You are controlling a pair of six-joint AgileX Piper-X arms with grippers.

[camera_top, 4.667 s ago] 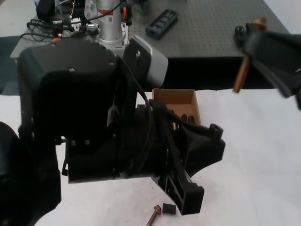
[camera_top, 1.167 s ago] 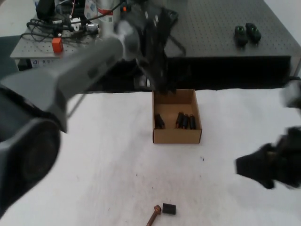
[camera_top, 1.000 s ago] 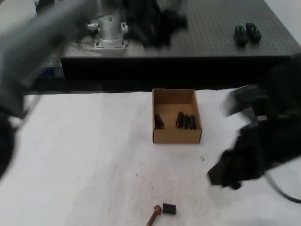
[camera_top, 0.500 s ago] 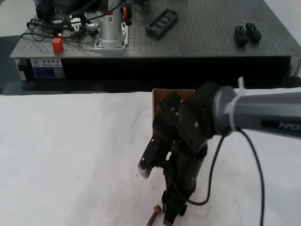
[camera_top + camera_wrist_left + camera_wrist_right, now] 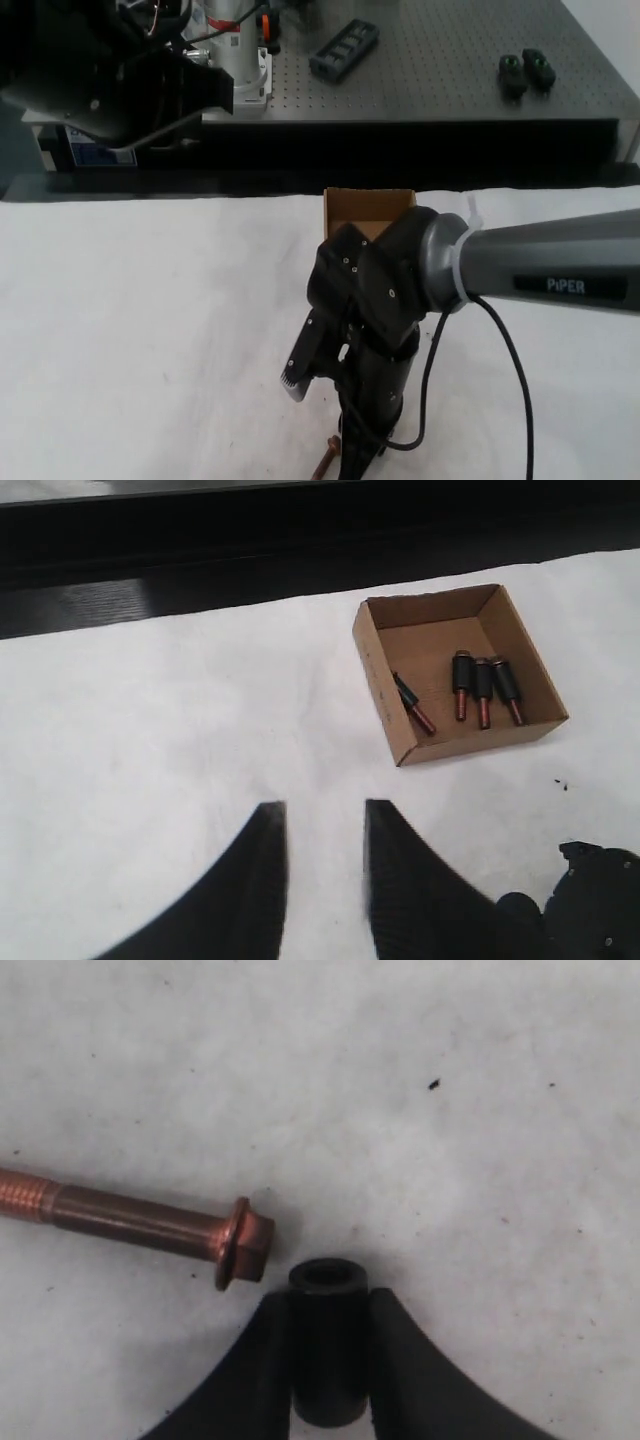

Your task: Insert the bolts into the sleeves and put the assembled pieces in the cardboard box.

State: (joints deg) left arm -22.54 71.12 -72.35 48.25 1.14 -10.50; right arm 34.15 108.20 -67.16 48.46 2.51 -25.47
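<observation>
Coppery metal bolt (image 5: 150,1222), matt black sleeve (image 5: 328,1345)

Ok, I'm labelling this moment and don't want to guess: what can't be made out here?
High view: the inside of the cardboard box, mostly covered by the right arm; the bolt, cut by the bottom edge.
Right wrist view: the bolt's threaded tip, past the picture's edge; the sleeve, its end toward the wrist dark between the fingers of the right gripper.

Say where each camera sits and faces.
High view: behind the arms, facing forward and down; right arm partly hiding the brown cardboard box.
Left wrist view: raised, facing down at the box and open left gripper.
Right wrist view: close above the cloth; right gripper around the black cylindrical sleeve, beside the coppery metal bolt.
Shared: high and left wrist views, the box.
</observation>
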